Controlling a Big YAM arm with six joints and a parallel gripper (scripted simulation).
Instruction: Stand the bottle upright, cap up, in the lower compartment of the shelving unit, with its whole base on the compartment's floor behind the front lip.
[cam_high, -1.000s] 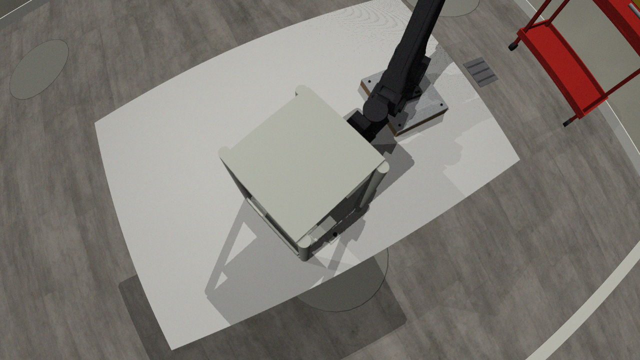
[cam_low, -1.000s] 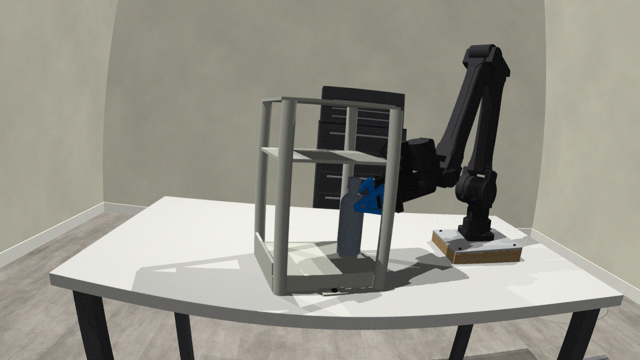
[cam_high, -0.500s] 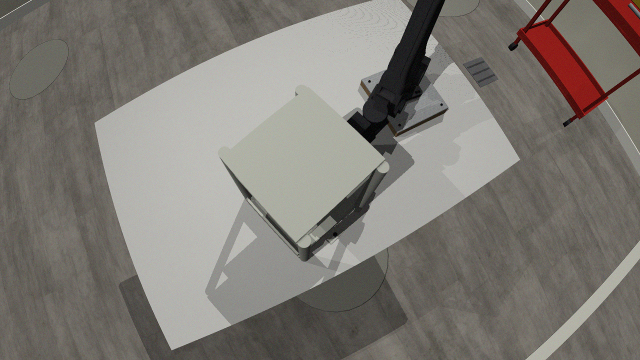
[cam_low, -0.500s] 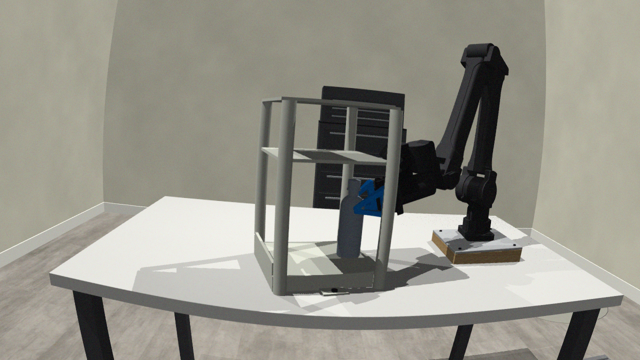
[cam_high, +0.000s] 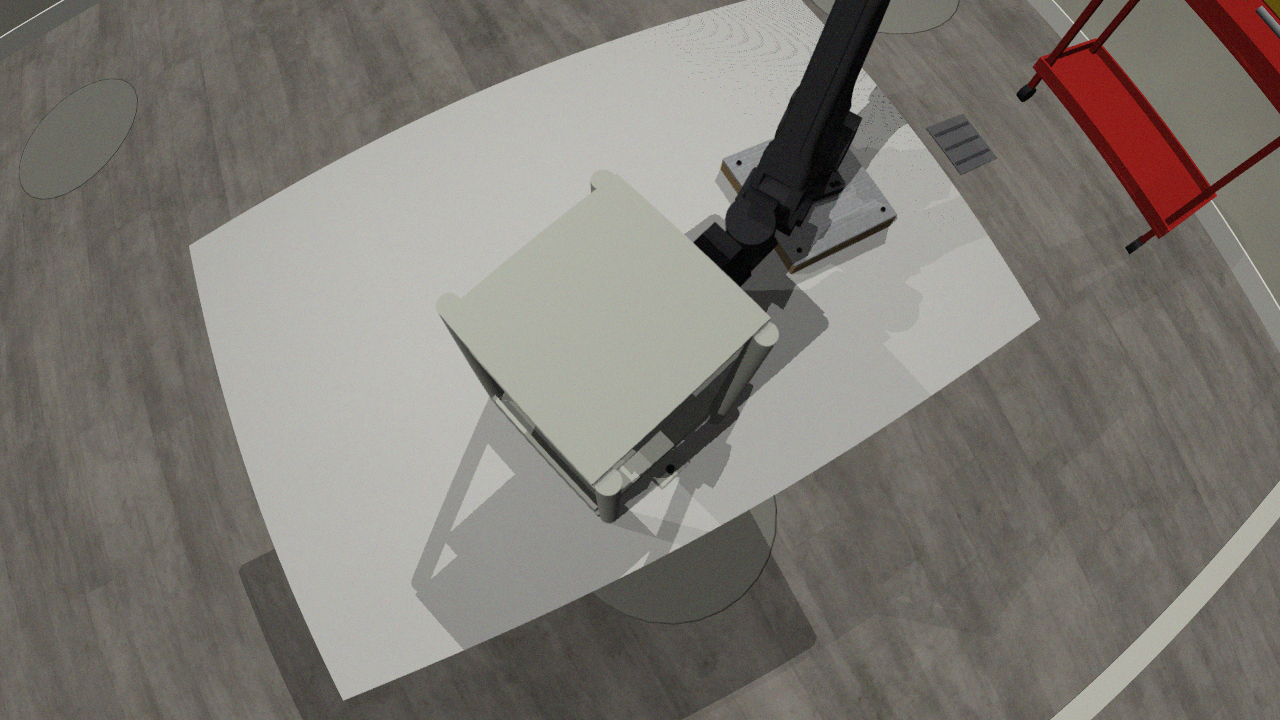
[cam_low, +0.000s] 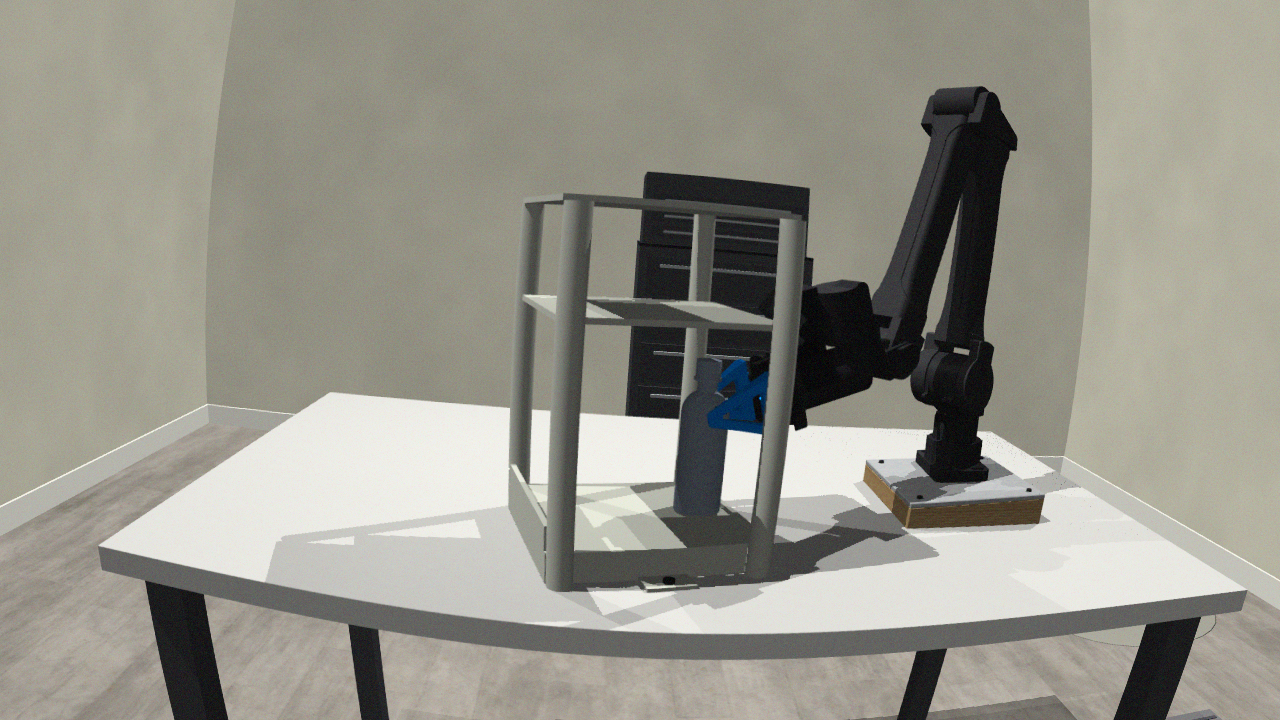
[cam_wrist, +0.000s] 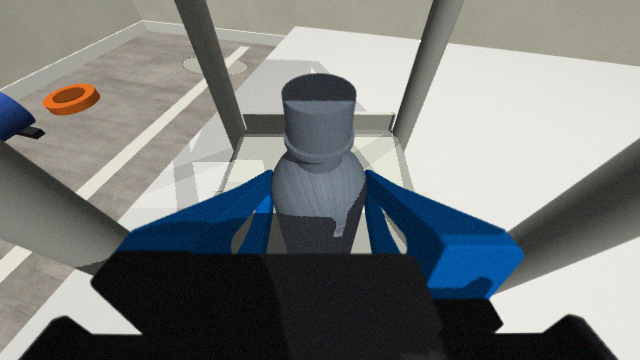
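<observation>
The grey bottle (cam_low: 699, 438) stands upright, cap up, inside the lower compartment of the grey shelving unit (cam_low: 648, 385). Its base rests on the compartment's floor (cam_low: 640, 523), near the right rear. My gripper (cam_low: 738, 400) with blue fingers reaches in from the right and is shut on the bottle's shoulder. In the wrist view the bottle (cam_wrist: 318, 165) sits between the two blue fingers, with its cap (cam_wrist: 318, 112) above them. From above, the shelf's top panel (cam_high: 608, 326) hides the bottle and the gripper.
The shelf's posts (cam_wrist: 207, 75) (cam_wrist: 427, 70) stand to either side of the bottle in the wrist view. The middle shelf board (cam_low: 648, 310) is above the gripper. The arm's base plate (cam_low: 953, 497) is on the table to the right. A dark cabinet (cam_low: 725, 295) stands behind.
</observation>
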